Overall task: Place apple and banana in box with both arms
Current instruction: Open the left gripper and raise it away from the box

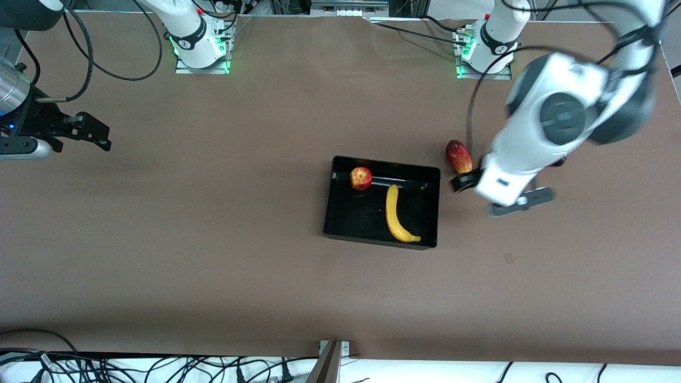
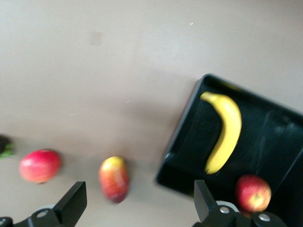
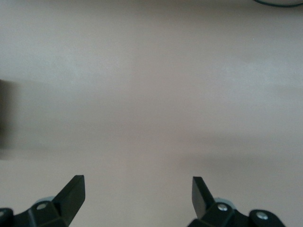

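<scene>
Taking the box [image 1: 340, 213] as my reference: it is a shallow black tray with glossy upright walls, standing on the brown table [image 1: 213, 255]. The apple [image 1: 361, 178] lies inside it, in the corner nearest the robot bases and toward the right arm's end. The banana [image 1: 396, 215] also lies inside, crosswise, nearer the wall at the left arm's end, apart from the apple. My left gripper [image 2: 137, 201] hangs over bare table just outside the box at the left arm's end, fingers [image 2: 73, 201] spread wide, holding nothing. A red-yellow mango [image 1: 458, 157] lies on the table just beside that end of the box, close to my left wrist. My left wrist view shows a plain red round fruit [image 2: 40, 165] on the table past the mango, farther from the box. My right gripper [image 3: 137, 198] waits well away from the box, over bare table at the right arm's end, jaws wide and empty. Cables trail along the table edge nearest the front camera, well clear of the box.
</scene>
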Controlling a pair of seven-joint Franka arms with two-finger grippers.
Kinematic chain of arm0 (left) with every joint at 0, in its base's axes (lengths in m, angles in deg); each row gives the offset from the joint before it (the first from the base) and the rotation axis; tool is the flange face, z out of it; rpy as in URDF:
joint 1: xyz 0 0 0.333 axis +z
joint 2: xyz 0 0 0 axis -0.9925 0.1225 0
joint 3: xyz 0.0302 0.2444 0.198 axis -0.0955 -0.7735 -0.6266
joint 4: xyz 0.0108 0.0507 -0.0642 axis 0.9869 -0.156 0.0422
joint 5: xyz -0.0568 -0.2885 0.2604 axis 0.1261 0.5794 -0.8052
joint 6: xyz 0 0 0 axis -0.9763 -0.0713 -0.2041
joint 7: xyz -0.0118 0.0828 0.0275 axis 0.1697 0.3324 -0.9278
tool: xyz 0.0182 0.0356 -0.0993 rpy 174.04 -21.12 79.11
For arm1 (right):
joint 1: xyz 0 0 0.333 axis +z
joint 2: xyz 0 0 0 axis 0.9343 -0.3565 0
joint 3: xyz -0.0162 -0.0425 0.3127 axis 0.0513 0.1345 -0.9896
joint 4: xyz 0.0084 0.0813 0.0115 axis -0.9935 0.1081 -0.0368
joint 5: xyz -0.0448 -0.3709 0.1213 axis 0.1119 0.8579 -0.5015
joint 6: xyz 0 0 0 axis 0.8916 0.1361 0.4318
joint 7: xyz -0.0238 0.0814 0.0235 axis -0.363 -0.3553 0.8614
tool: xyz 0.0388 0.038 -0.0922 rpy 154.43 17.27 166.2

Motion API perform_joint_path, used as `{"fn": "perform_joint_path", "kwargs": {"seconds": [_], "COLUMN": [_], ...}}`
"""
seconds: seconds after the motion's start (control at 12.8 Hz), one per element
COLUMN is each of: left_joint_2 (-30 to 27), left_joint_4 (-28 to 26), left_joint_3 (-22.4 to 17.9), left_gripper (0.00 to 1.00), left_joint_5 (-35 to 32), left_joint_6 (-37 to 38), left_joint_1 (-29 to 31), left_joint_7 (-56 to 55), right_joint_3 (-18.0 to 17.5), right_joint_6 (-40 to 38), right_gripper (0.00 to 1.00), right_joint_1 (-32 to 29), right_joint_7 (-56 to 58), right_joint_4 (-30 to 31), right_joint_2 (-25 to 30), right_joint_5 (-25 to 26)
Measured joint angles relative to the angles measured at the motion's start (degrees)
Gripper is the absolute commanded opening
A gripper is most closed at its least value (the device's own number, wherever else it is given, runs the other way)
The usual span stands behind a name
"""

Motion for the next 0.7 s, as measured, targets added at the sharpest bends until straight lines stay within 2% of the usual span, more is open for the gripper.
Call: {"fn": "perform_joint_path", "kwargs": {"seconds": [0.23, 0.47, 0.7], "left_joint_2": [-9.02, -14.34, -17.69], "left_joint_4": [-0.02, -0.26, -1.46], "left_joint_3": [-9.84, -16.49, -22.77], "left_gripper": [1.0, 1.0, 1.0], "left_joint_5": [2.77, 2.87, 2.87], "left_joint_6": [9.61, 11.27, 11.44], "left_joint_1": [-0.3, -1.24, -4.26], "left_joint_7": [16.57, 26.6, 31.84], "right_joint_3": [0.0, 0.0, 0.0], "right_joint_6": [0.0, 0.0, 0.0], "right_gripper": [1.0, 1.0, 1.0], "right_joint_1": [0.0, 0.0, 0.0], "right_joint_7": [0.0, 0.0, 0.0], "right_joint_4": [-0.06, -0.09, -0.09], "right_joint_2": [-0.02, -0.03, -0.04], "right_joint_5": [0.0, 0.0, 0.0]}}
